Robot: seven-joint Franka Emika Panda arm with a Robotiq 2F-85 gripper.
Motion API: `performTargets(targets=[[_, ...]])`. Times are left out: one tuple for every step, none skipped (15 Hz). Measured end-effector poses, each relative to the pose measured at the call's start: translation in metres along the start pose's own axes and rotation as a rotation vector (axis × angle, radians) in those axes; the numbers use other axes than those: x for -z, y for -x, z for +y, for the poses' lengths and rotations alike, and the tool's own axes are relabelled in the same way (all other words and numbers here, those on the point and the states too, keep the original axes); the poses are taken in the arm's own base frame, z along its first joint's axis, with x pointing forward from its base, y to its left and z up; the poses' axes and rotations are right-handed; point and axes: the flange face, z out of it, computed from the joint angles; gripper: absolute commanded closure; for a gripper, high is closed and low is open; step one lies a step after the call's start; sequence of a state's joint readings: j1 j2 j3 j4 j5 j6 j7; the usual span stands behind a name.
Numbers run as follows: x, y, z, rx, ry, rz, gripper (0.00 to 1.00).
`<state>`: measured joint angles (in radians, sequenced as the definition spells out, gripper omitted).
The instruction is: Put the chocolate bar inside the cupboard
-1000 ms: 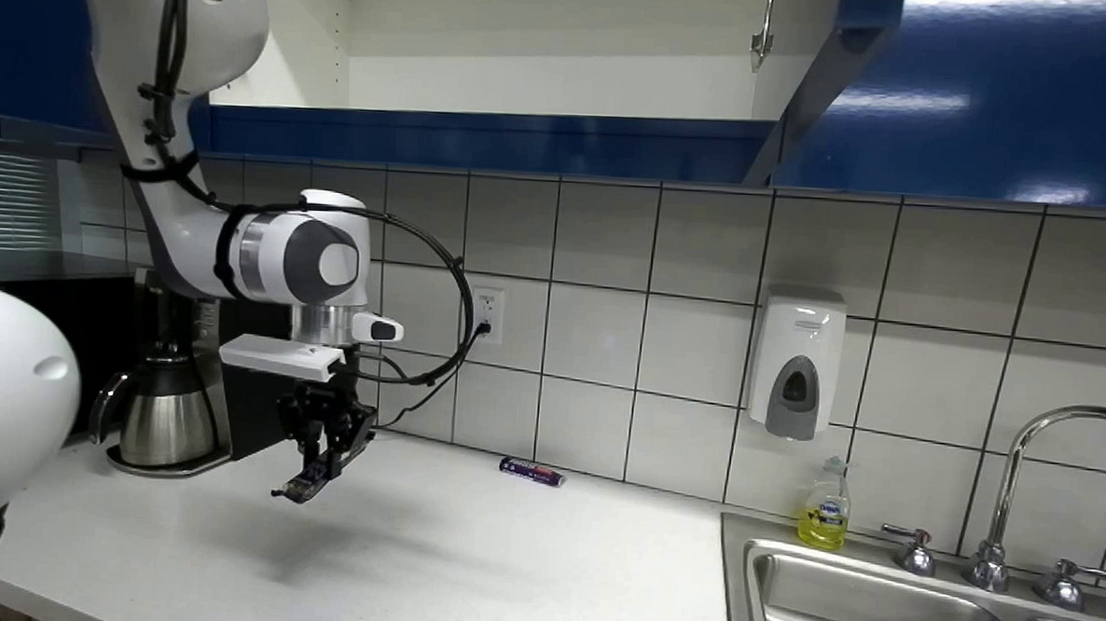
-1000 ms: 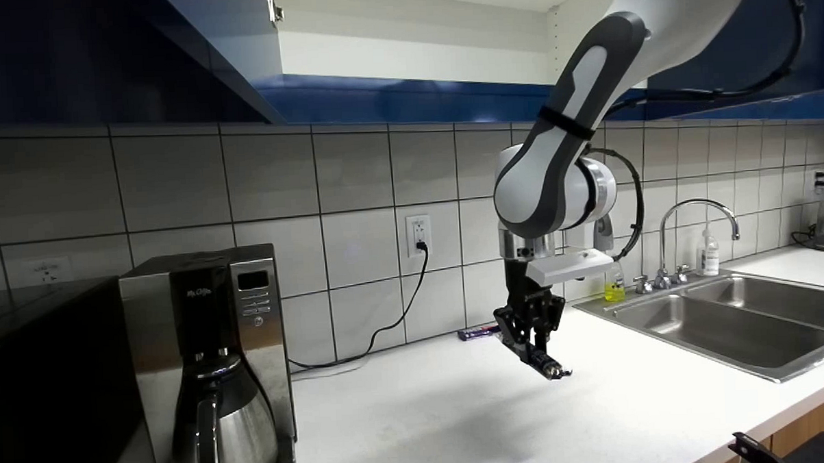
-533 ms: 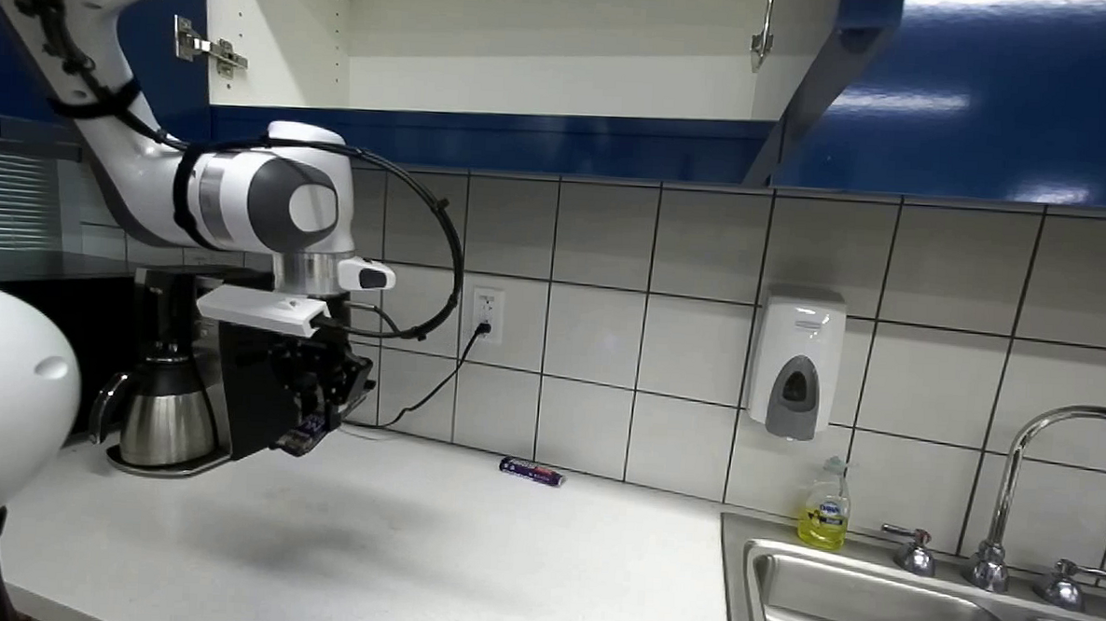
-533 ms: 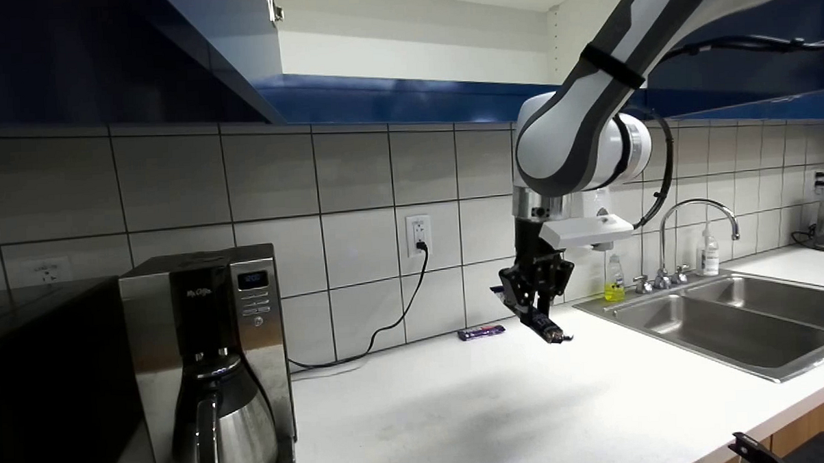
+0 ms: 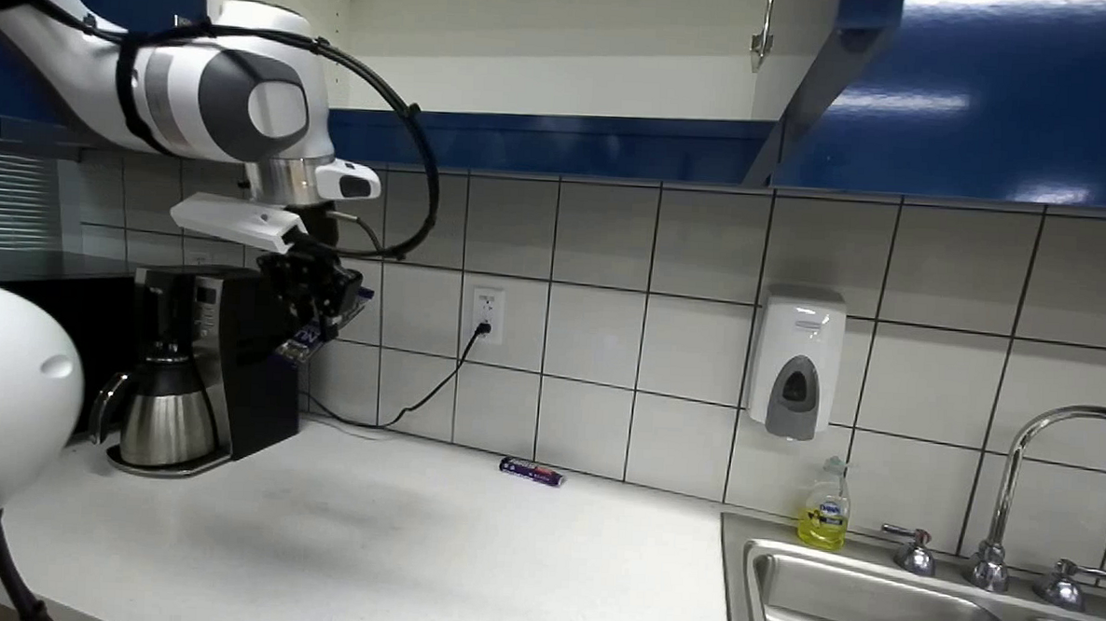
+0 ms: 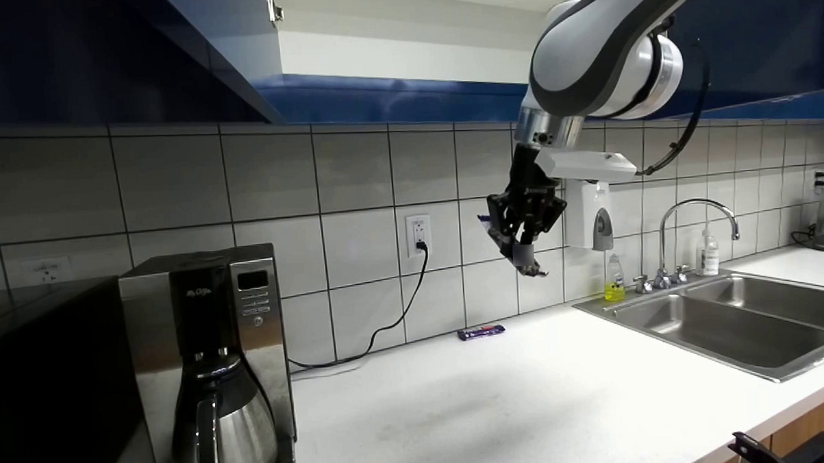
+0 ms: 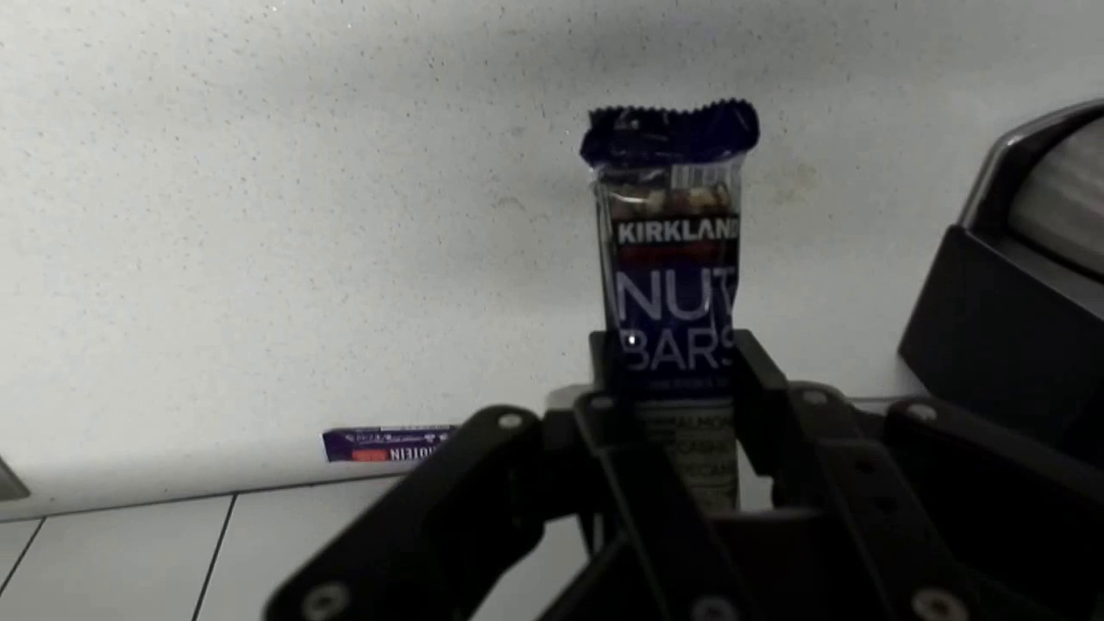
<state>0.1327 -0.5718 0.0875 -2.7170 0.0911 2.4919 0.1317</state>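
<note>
Kirkland nut bar: seemingly mid-carry
Claw: pinching it
Wall cupboard: claw's one o'clock in an exterior view; probably climb next

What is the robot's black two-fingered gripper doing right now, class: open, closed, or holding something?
Black two-fingered gripper: closed, holding a flat, rectangular, plastic-wrapped dark-blue nut bar between its fingers.

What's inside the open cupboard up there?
Inside the cupboard I see white walls and a metal hinge. The blue front edge hides its floor, and the robot arm covers part of one side, so anything small there can't be seen.
</note>
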Motion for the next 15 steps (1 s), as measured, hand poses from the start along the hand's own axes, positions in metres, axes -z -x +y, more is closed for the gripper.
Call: performTargets(targets=[[0.011, -0.002, -0.003, -0.002, -0.003, 0.027, 0.92], [0.022, -0.005, -0.007, -0.003, -0.005, 0.053, 0.92], [0.031, -0.008, -0.011, -0.002, -0.008, 0.076, 0.92], [0.040, -0.012, -0.015, 0.001, -0.010, 0.098, 0.92], [0.049, -0.015, -0.019, 0.000, -0.013, 0.119, 0.92], [0.058, -0.019, -0.022, 0.000, -0.016, 0.137, 0.92], [0.065, -0.023, -0.026, 0.001, -0.019, 0.153, 0.92], [0.072, -0.026, -0.030, 0.002, -0.022, 0.168, 0.92], [0.078, -0.029, -0.033, 0.002, -0.024, 0.180, 0.92], [0.085, -0.031, -0.037, 0.003, -0.026, 0.191, 0.92], [0.090, -0.033, -0.040, 0.004, -0.028, 0.199, 0.92], [0.096, -0.035, -0.044, 0.004, -0.030, 0.207, 0.92], [0.102, -0.036, -0.047, 0.002, -0.032, 0.217, 0.92], [0.109, -0.037, -0.049, -0.001, -0.035, 0.228, 0.92], [0.116, -0.038, -0.053, -0.004, -0.038, 0.239, 0.92]])
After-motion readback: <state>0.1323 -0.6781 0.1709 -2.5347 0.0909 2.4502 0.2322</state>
